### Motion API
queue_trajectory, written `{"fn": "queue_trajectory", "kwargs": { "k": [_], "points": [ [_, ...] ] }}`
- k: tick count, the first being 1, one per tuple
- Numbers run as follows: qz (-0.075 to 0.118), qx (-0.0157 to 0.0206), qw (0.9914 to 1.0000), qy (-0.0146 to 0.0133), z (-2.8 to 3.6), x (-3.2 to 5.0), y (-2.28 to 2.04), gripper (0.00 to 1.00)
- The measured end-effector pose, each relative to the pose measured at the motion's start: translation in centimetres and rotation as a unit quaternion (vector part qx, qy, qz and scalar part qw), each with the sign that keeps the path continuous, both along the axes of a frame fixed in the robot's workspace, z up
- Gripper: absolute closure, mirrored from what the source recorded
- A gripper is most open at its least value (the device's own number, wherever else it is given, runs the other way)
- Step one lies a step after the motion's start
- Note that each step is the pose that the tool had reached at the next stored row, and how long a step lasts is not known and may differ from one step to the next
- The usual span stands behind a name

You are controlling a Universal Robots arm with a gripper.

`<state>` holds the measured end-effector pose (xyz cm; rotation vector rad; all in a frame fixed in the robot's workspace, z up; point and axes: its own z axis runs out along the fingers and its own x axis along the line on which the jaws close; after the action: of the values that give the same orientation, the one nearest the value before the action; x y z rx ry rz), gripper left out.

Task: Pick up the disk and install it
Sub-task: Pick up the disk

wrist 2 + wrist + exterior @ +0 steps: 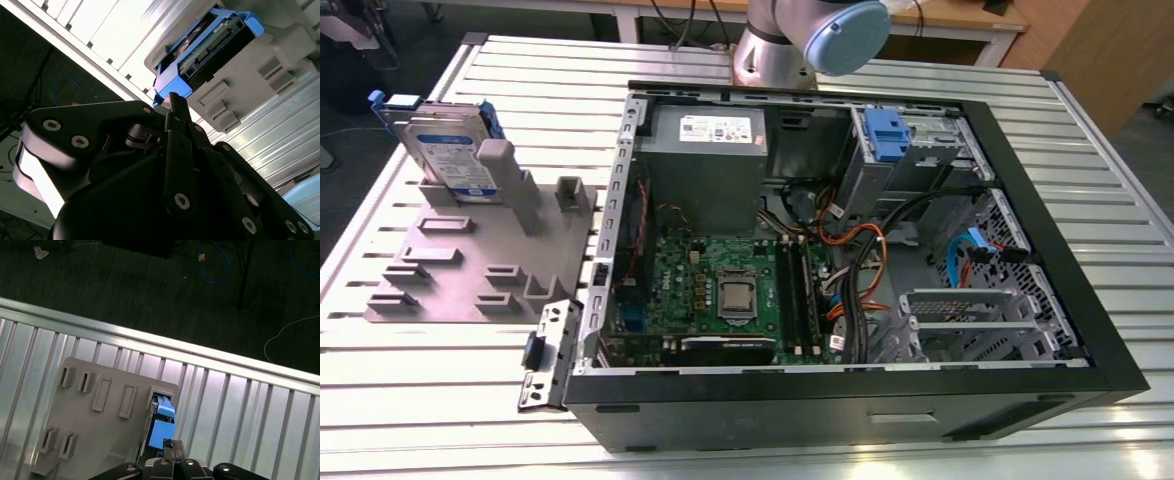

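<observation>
The disk [447,150] stands on edge in a slot at the back of a grey holder plate [454,270], at the exterior view's left. It is silver-grey with a white-and-blue label and a blue carrier. In the first wrist view I look down on the disk's blue top edge [162,425] from well above. My gripper [173,445] hangs over it, shut, with its black fingers pressed together and nothing between them. In the second wrist view the gripper [174,102] points toward the disk [210,42], still clearly apart from it.
An open black computer case [1067,250] lies on the slatted metal table [1067,130], with a grey power supply [704,150], a motherboard [720,290] and a drive bay with a blue latch [887,135]. The holder plate [100,425] has several other slots. The table edge [150,340] borders dark floor.
</observation>
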<state>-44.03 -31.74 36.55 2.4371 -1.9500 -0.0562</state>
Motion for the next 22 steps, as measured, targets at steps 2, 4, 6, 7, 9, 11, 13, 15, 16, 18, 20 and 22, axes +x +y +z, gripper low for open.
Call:
{"fn": "queue_trajectory", "kwargs": {
  "k": [2,4,6,7,9,11,13,15,16,18,20,22],
  "points": [
    [-0.018,-0.0004,0.99984,0.0001,0.0,0.0,0.0,0.89],
    [-0.033,-0.0008,0.99945,0.0001,-0.02,0.0,0.0,0.89],
    [-0.035,-0.0008,0.99939,0.0,-0.02,0.0,-0.01,0.89],
    [-0.035,-0.0008,0.99939,0.0,-0.02,0.0,-0.01,0.89],
    [-0.035,-0.0008,0.99939,-0.0011,-0.04,-0.02,-0.02,0.89],
    [-0.035,-0.0001,0.99937,-0.0035,-0.12,-0.05,-0.1,0.89],
    [-0.037,0.002,0.99932,-0.0045,-0.21,-0.06,-0.16,0.89],
    [-0.038,0.0087,0.99923,-0.0044,-0.27,-0.07,-0.19,0.89],
    [-0.039,0.012,0.99916,-0.0044,-0.31,-0.08,-0.21,0.89],
    [-0.039,0.0193,0.99904,-0.0041,-0.39,-0.07,-0.51,0.89],
    [-0.039,0.0241,0.99893,-0.0039,-0.46,-0.08,-0.67,0.89],
    [-0.04,0.0241,0.99892,-0.004,-0.47,-0.08,-0.67,0.89]
  ]
}}
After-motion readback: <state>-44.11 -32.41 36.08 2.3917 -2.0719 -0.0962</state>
